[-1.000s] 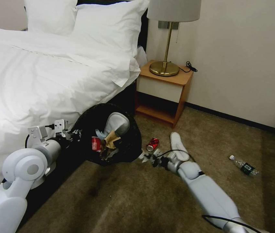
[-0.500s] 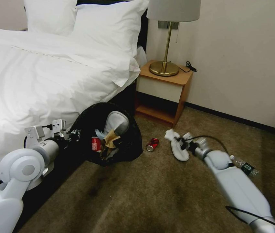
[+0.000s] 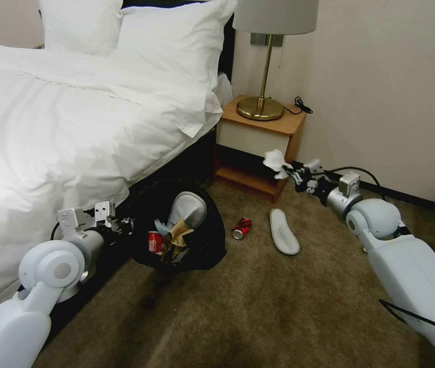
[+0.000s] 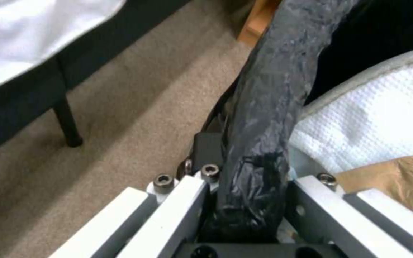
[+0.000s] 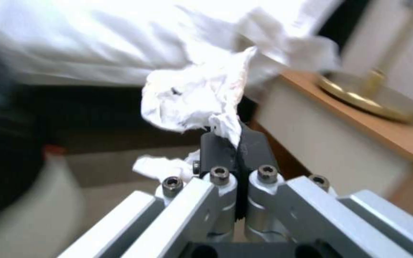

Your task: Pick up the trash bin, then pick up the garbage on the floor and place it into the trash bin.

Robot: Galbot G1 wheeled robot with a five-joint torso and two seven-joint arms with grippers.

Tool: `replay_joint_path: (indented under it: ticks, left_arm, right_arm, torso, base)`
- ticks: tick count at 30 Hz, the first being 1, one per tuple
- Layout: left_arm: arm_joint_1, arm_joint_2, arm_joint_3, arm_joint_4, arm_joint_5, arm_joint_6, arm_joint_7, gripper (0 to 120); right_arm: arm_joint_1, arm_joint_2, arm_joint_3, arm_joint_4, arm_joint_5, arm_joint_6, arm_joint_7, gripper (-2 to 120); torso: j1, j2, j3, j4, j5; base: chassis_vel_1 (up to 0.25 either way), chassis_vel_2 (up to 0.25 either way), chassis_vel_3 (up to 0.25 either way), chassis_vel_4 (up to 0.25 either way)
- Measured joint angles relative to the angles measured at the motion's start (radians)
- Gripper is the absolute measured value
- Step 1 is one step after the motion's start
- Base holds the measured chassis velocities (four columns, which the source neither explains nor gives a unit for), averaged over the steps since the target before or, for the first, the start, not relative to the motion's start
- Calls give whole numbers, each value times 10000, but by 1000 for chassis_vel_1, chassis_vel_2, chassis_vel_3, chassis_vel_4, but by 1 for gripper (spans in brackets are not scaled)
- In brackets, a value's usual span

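On the left I see the big white bed (image 3: pixel 74 117), and near it my left claw (image 3: pixel 120 224) is clamped on the rim of the trash bin (image 3: pixel 212 240), with the black bag squeezed between its jaws. The bin hangs low by the bed, tipped a bit toward me. Inside it I can see a white slipper (image 3: pixel 186 204), a red can (image 3: pixel 154 241), some brown paper (image 3: pixel 179 232) and a bit of pale blue. So part of the job looks done: the bin is picked up and some garbage is in it. Just right of the bin, another red can (image 3: pixel 241 227) lies on the floor. Next to that lies a second white slipper (image 3: pixel 283 231). Farther right and up in the air, in front of the little wooden night table (image 3: pixel 278 122), my right claw (image 3: pixel 293 173) is pinched shut on a white tissue (image 3: pixel 275 161). The tissue is well apart from the bin, so I think it has to go over there and drop in. After that, I think the can, slipper and plastic bottle on the floor are left to do.
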Motion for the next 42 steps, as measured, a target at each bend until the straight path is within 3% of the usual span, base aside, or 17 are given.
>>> replay_joint_path:
  ticks: [4, 13, 16, 26, 32, 39, 42]
  left_arm:
    - [-314, -18, 396, 204, -32, 0, -61, 2]
    - [-743, -93, 978, 357, -169, 0, -310, 2]
    - [-1026, -128, 1396, 386, -239, 0, -412, 2]
    - [-1426, -172, 1780, 358, -511, 0, -747, 2]
    - [-1416, -128, 1730, 208, -635, 0, -829, 2]
    - [-1404, -84, 1643, 179, -676, 0, -825, 2]
    - [-1424, -87, 1623, 167, -688, 0, -810, 2]
  right_arm:
    - [-67, -395, -637, 1204, 350, -353, 2, 0]
    - [98, -602, -1324, 2405, 569, -1033, -56, 0]
    - [-8, -790, -1610, 3021, 652, -1382, -98, 0]
    - [-133, -799, -2371, 3356, 23, -1816, -129, 0]
    - [-37, -534, -2806, 3287, -457, -2206, 22, 26]
    - [-48, -462, -2847, 3118, -624, -2196, 26, 45]
    - [3, -378, -2862, 3058, -610, -2175, 116, 62]
  torso:
    - [0, 0, -1, 3, -2]
    - [0, 0, 0, 3, -3]
    - [0, 0, 0, 3, -4]
    - [0, 0, 0, 2, -2]
    - [0, 0, 0, 3, -2]
    - [0, 1, 0, 3, -3]
    - [0, 0, 0, 3, -3]
  base:
    - [0, 0, 0, 0]
    - [0, 0, 0, 0]
    - [0, 0, 0, 0]
    - [0, 0, 0, 0]
    - [0, 0, 0, 0]
    - [0, 0, 0, 0]
    - [0, 0, 0, 0]
